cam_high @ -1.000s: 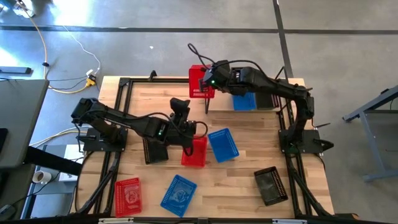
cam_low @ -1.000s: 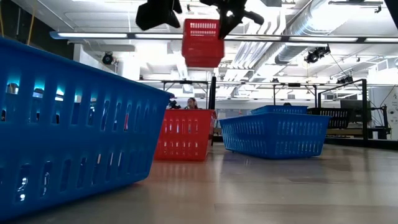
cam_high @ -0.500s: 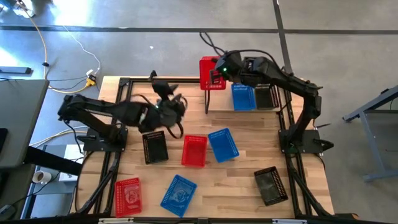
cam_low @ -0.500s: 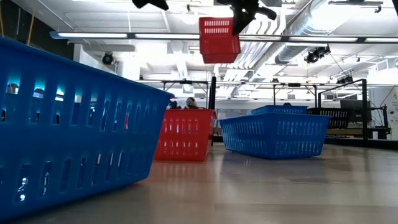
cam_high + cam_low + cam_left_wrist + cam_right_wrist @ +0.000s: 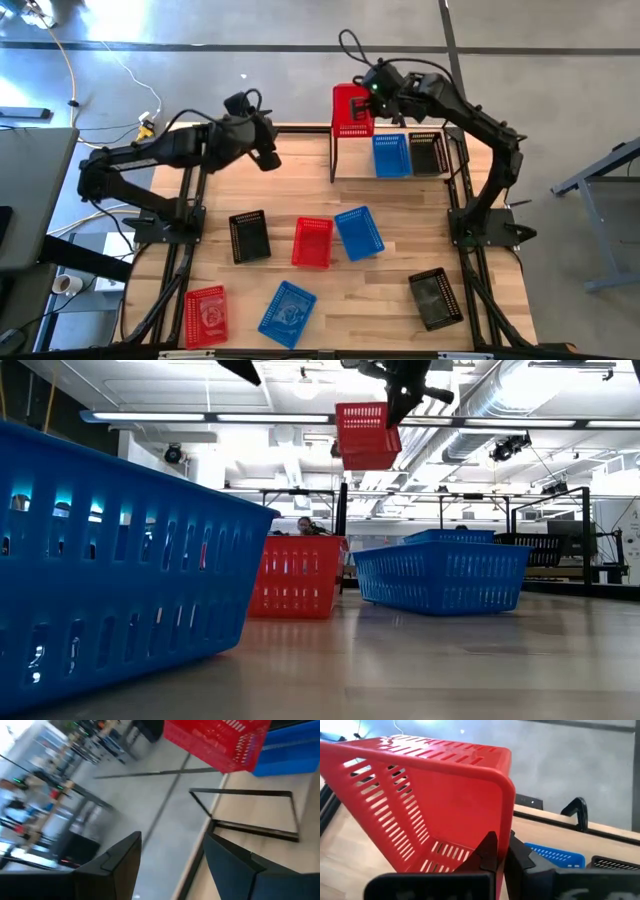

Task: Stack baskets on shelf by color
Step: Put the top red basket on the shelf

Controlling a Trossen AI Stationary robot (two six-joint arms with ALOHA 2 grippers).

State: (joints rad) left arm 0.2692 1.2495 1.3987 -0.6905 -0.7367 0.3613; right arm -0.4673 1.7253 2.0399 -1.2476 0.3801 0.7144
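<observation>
Right tool (image 5: 372, 92) is clamped tight on the rim of a red basket (image 5: 350, 110), carrying it in the air over the left end of the shelf (image 5: 333, 160), at the far edge of the bench (image 5: 400, 320). In the right wrist view the fingers (image 5: 490, 851) pinch the basket wall (image 5: 445, 815), and the basket hangs tilted. The low view shows the same basket (image 5: 367, 434) high above the bench top.

On the shelf: a blue basket (image 5: 391, 156) in the middle, a black basket (image 5: 426, 152) just beside it at the right end.

Left tool (image 5: 262, 155) is raised over the far left part of the bench, fingers half open, nothing between them; the left wrist view shows both fingers (image 5: 112, 865) apart with floor visible in the gap.

Loose on the bench: a black basket (image 5: 248, 237), a red basket (image 5: 312, 243) and a blue basket (image 5: 359, 232) side by side mid-bench. Near the front edge, a red basket (image 5: 206, 316) and a blue basket (image 5: 288, 310). Another black basket (image 5: 435, 298) sits toward the front right.
</observation>
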